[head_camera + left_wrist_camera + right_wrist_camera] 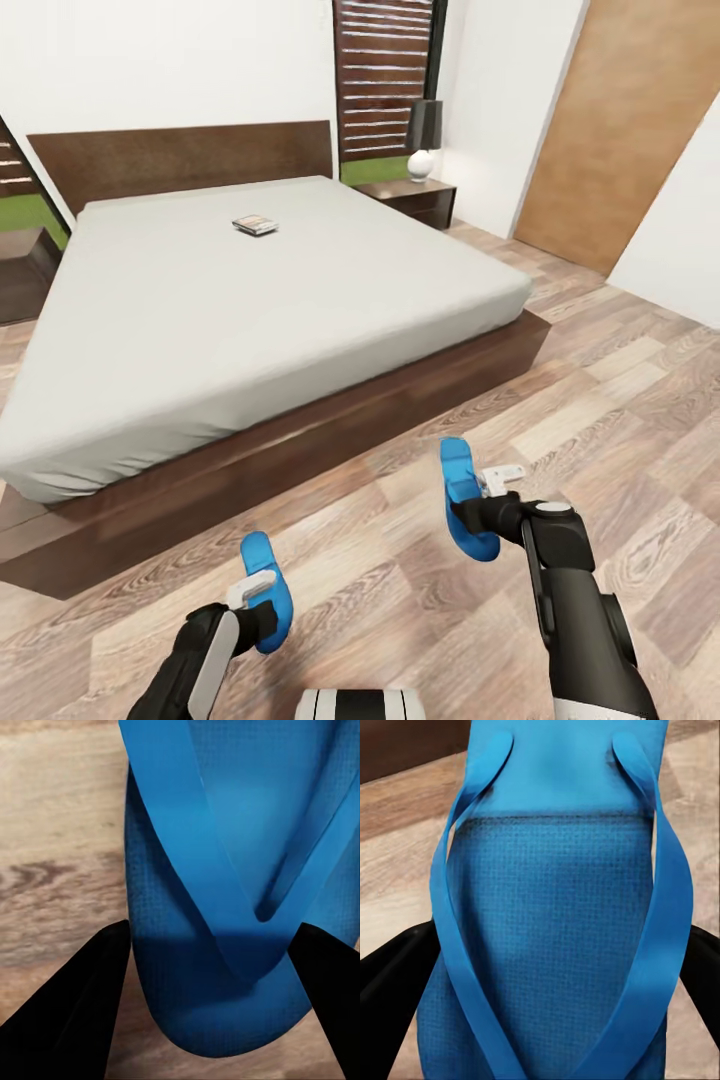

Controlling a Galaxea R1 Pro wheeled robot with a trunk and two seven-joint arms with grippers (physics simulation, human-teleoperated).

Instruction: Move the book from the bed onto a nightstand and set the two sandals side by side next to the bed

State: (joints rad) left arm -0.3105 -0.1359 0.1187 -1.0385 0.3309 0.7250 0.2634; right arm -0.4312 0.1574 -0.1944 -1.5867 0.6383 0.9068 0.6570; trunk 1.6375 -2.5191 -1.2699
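1. The left gripper holds one blue sandal, its fingers closed on the sole's edges, low over the plank floor.
2. The right gripper clamps the other sandal, apart from the first.
3. Both hang near the bed frame's foot.
4. The book lies on the mattress near the headboard.
5. A nightstand with a lamp stands beside the bed's far corner.

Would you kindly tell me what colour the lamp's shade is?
The lamp's shade is dark grey to black, seen best in the head view.
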